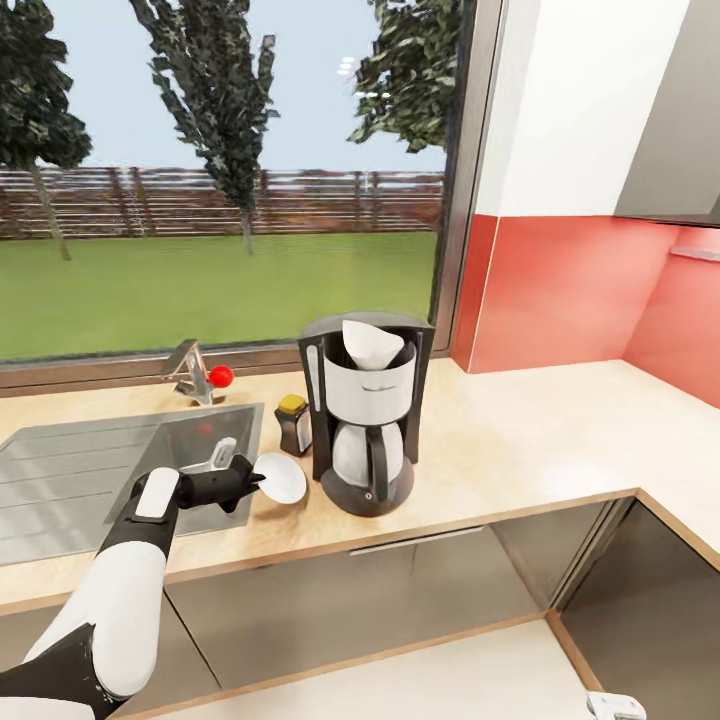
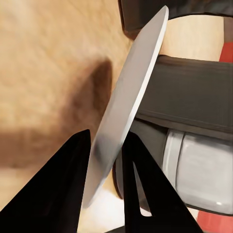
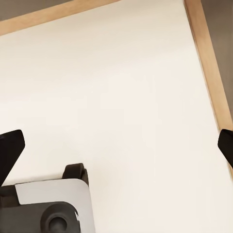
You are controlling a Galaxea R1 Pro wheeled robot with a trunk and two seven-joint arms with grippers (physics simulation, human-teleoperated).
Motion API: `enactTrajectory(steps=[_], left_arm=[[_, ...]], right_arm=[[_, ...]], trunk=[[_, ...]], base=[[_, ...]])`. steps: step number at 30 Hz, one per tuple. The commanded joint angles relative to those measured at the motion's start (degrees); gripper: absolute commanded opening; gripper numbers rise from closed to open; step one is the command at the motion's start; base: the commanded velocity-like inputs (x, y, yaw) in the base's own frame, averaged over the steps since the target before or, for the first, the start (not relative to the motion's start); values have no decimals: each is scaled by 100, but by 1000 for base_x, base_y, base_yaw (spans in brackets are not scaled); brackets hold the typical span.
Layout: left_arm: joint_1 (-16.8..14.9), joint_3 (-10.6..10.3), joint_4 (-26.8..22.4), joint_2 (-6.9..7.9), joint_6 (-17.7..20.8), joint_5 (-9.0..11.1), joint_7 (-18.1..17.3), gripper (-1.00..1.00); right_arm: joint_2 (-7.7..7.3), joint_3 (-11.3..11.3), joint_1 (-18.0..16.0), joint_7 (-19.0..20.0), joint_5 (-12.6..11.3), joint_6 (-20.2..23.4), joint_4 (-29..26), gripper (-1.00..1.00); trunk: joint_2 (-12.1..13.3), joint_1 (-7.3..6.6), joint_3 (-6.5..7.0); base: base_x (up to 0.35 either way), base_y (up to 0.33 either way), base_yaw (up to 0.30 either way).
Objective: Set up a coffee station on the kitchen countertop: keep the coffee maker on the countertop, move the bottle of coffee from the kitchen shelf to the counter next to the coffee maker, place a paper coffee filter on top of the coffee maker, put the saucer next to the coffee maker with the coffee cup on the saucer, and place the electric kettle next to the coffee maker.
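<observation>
The black-and-white coffee maker (image 1: 365, 420) stands on the tan kitchen countertop (image 1: 520, 440) with the paper coffee filter (image 1: 370, 345) resting in its top. The brown bottle of coffee (image 1: 293, 425) stands just left of it. My left gripper (image 1: 252, 482) is shut on the rim of the white saucer (image 1: 282, 477), holding it tilted just above the counter in front of the bottle. In the left wrist view the saucer (image 2: 131, 92) sits edge-on between the black fingers (image 2: 63, 189), with the coffee maker (image 2: 194, 102) close behind. My right gripper (image 3: 116, 145) is open over pale floor. The coffee cup, electric kettle and kitchen shelf are out of view.
A steel sink (image 1: 120, 470) with a faucet (image 1: 190, 370) and red knob (image 1: 221, 376) lies left of the saucer. A large window is behind, and a red backsplash (image 1: 570, 300) on the right. Bare counter stretches right of the coffee maker to the corner.
</observation>
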Motion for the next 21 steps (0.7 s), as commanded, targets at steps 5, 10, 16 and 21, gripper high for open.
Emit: enactTrajectory(steps=[5,10,16,21], left_arm=[[-7,22,-4,-11,28,168,42,-100],[-7,19,-4,-13,28,209,42,100],[-7,15,-10,-1,28,207,42,100],[-7,14,-47,37,53,208,50,100]], right_arm=[[-2,47,-1,20,-60,3,0,100],[-4,47,-1,20,-60,3,0,100],[-6,47,-2,20,-60,3,0,100],[-5,47,-1,18,-60,3,0,100]], trunk=[[-13,4,-13],[-13,4,-13],[-13,4,-13],[-13,4,-13]], base=[[0,0,0],[0,0,0],[0,0,0],[0,0,0]])
